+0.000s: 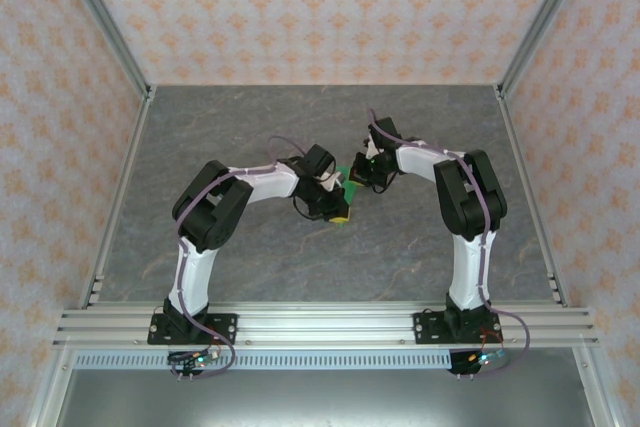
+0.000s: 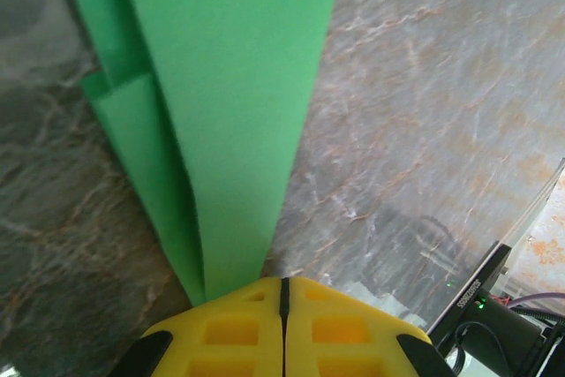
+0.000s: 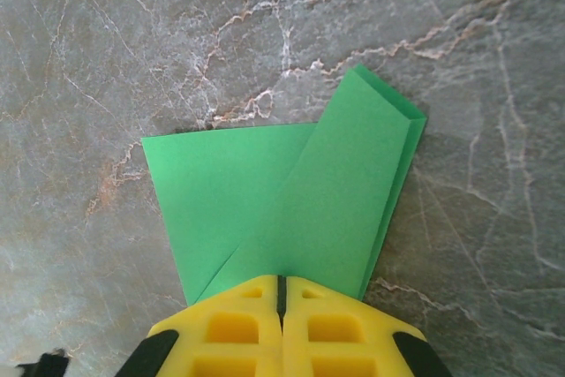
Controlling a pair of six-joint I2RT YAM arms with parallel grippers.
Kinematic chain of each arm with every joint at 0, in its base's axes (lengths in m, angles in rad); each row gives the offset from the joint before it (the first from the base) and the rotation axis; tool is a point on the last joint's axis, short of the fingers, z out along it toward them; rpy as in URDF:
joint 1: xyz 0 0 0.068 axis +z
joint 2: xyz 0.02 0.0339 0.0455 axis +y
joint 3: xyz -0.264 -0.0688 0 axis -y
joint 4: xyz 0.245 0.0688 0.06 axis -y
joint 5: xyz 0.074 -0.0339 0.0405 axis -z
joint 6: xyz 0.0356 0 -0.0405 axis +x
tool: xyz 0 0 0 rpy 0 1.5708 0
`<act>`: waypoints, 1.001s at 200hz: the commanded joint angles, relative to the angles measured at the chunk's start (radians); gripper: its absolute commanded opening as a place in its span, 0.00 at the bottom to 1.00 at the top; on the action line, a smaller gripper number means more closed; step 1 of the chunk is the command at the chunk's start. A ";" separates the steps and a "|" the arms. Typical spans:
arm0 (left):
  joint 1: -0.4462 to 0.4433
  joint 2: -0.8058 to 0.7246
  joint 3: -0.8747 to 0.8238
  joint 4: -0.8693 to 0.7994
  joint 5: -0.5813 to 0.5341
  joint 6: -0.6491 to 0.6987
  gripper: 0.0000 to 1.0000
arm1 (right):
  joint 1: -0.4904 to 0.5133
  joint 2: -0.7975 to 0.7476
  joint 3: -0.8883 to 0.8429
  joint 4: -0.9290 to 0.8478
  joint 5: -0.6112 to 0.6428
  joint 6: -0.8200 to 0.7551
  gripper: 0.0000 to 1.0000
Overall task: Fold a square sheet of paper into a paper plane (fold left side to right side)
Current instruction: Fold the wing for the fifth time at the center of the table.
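**Inspector:** State of the pincers?

**Operator:** My left pincer (image 2: 283,284) is pressed together. Its yellow fingers meet on one end of the green sheet (image 2: 229,86), and the paper runs flat beneath them. My right pincer (image 3: 281,282) is likewise closed, pressing down on another part of the same sheet.

**Inspector:** Location of the item?

**Operator:** Mid-table (image 1: 250,127), pressed down under my two pincers, which stand close together. It is already part-folded. My right wrist view shows one flap lying slantwise over a flat layer. My left wrist view shows a long narrow strip with stacked layers along its left edge. I cannot tell whether it rests on the surface or hangs just above it.

**Inspector:** Handling assessment?

**Operator:** In my judgement it is very light, thin and limp. I expect it to droop beyond any grip and to keep every crease pressed into it, wanted or not. It will likely tear or crumple if my arms pull against each other. The surface looks smooth, so a loose pinch may let it slide. The doubled layers should be somewhat stiffer.

**Inspector:** Recommended hold?

**Operator:** At an edge or corner, on the doubled layers close to a crease. One pincer should anchor the sheet while the other carries the left side over to the right, with no tension between them.
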 commanded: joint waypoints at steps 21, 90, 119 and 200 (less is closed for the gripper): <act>-0.009 -0.025 -0.113 -0.053 -0.024 0.035 0.07 | -0.004 0.071 -0.011 -0.082 0.107 -0.026 0.03; -0.019 -0.150 -0.223 -0.035 0.019 0.056 0.07 | -0.004 0.058 0.004 -0.060 0.070 -0.033 0.03; -0.010 -0.229 -0.196 -0.046 -0.010 0.060 0.07 | -0.004 0.003 0.033 -0.044 0.066 -0.038 0.07; 0.056 -0.539 -0.226 0.024 -0.595 -0.001 0.10 | 0.062 -0.304 0.010 -0.155 0.368 -0.043 0.57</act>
